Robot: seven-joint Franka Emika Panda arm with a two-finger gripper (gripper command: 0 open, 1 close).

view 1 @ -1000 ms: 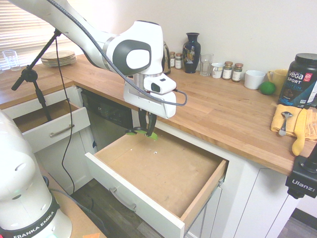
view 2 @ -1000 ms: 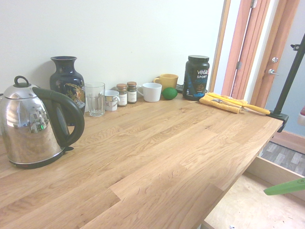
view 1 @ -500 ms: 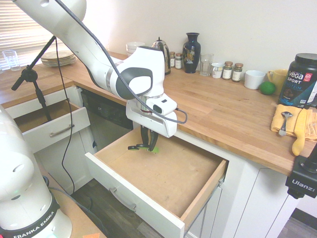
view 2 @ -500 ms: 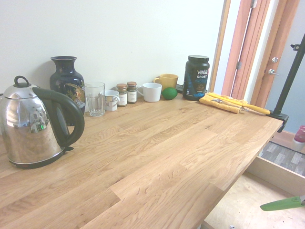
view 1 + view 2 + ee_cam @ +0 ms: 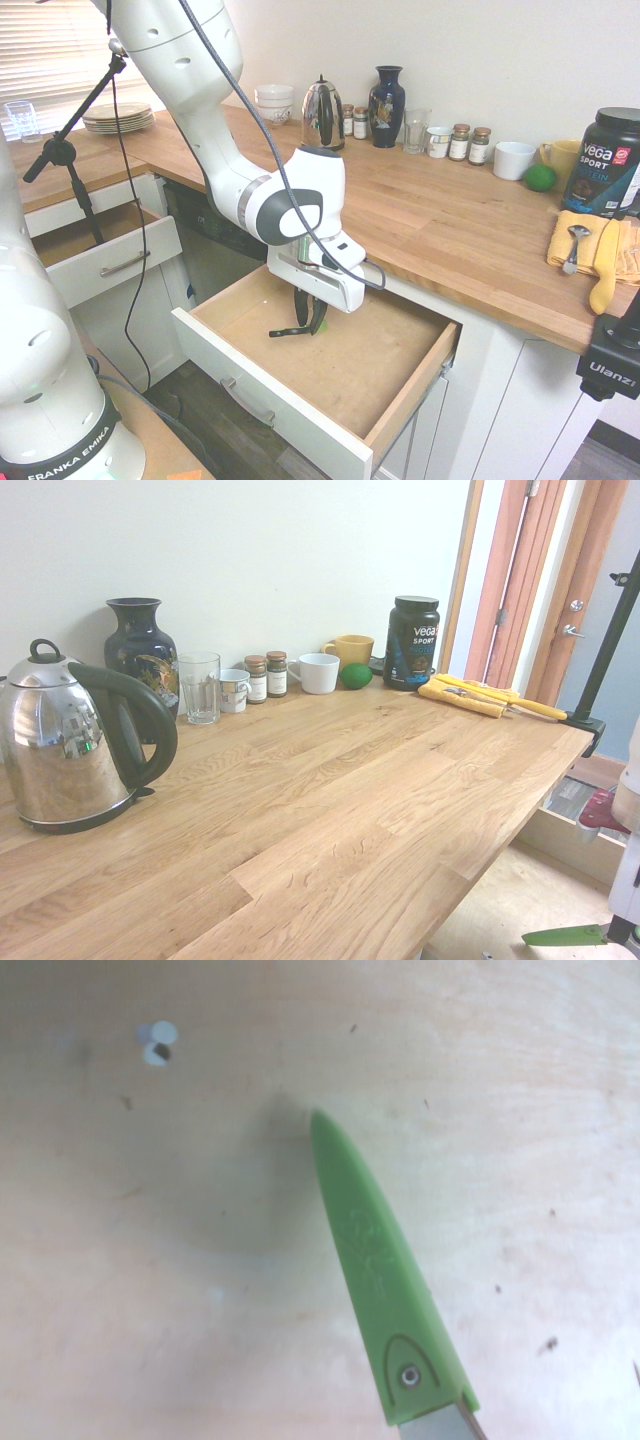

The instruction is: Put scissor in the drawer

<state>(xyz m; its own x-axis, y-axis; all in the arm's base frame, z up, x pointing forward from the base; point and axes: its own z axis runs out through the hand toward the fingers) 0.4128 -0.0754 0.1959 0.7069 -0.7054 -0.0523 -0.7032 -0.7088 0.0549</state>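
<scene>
My gripper (image 5: 308,318) hangs low inside the open drawer (image 5: 385,372), shut on the scissor (image 5: 290,330). The dark finger loops stick out to the left of the fingers and a bit of lime-green blade (image 5: 319,325) shows behind them. The scissor lies about level, just above the pale plywood floor. In the second exterior view the green blade (image 5: 564,936) points left over the drawer floor (image 5: 500,915). The wrist view shows the green blade (image 5: 384,1288) close over the plywood, with its shadow near the tip.
The wooden countertop's edge (image 5: 440,285) overhangs the drawer's back. A smaller open drawer (image 5: 105,258) is to the left. On the counter stand a kettle (image 5: 322,112), vase (image 5: 386,106), jars, mugs, a black tub (image 5: 605,160) and a yellow cloth with a spoon (image 5: 575,245).
The arm has come almost straight down with the scissor, from above the drawer to low inside it. The grip has stayed shut.
</scene>
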